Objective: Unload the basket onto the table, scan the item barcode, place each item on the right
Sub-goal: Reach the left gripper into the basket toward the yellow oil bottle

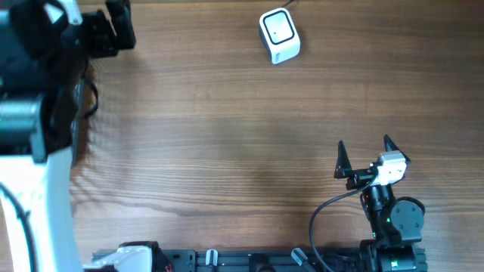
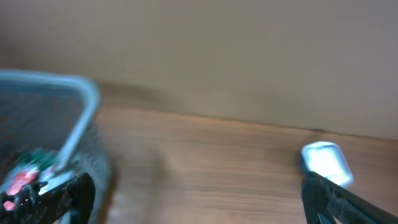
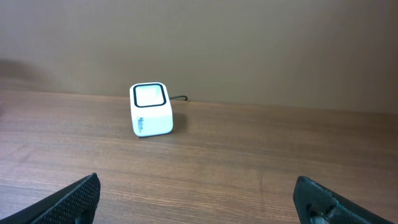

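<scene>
Both arms are empty, fingers spread wide: the left gripper (image 2: 199, 208) hangs beside the basket (image 2: 81, 118), likely to fetch one of the blurred goods (image 2: 23, 177) inside, while the right gripper (image 1: 364, 147) faces the white scanner (image 3: 151, 109), well apart.

Checkout-style test bench: barcode scanner (image 1: 279, 35), mesh basket (image 2: 50, 79), wood tabletop (image 1: 227, 136).

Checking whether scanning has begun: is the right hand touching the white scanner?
Apart. The overhead view shows a wide stretch of bare table between the right hand and the scanner.
</scene>
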Controlling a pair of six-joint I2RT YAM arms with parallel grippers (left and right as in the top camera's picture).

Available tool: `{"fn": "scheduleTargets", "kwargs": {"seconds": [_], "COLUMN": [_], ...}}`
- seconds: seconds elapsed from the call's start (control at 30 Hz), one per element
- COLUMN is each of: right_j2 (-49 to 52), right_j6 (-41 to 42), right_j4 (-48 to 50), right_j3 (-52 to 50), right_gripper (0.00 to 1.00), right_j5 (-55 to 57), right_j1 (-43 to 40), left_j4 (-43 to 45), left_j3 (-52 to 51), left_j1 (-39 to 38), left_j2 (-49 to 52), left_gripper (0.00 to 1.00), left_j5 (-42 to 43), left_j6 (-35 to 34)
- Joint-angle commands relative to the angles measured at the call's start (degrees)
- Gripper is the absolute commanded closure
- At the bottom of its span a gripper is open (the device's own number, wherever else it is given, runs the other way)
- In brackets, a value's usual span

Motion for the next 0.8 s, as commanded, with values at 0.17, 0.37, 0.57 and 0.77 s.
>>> {"fn": "scheduleTargets", "kwargs": {"seconds": [0.17, 0.37, 0.57, 0.77], "right_j2": [-0.20, -0.20, -0.20, -0.20], "right_j6": [0.02, 0.04, 0.04, 0.04], "right_j4": [0.11, 0.11, 0.11, 0.11], "right_j3": [-0.04, -0.04, -0.04, -0.04], "right_gripper": [0.00, 0.00, 0.00, 0.00], "right_j5": [0.55, 0.55, 0.55, 0.55], "right_j1": [-0.39, -0.39, -0.39, -0.39], "left_j4": [-1.60, -7.08, -11.47, -11.61], "left_j3": [0.98, 0.94, -2.10, -6.54], "left_j1": [8.28, 27.80, 42.64, 45.05], "left_j2": [2.93, 3.26, 6.01, 13.92], "left_gripper": [0.00, 0.00, 0.00, 0.04], "left_j5": [-23.34, -14.40, -6.49, -1.33], "left_j6": [-9.03, -11.89, -11.65, -8.00]}}
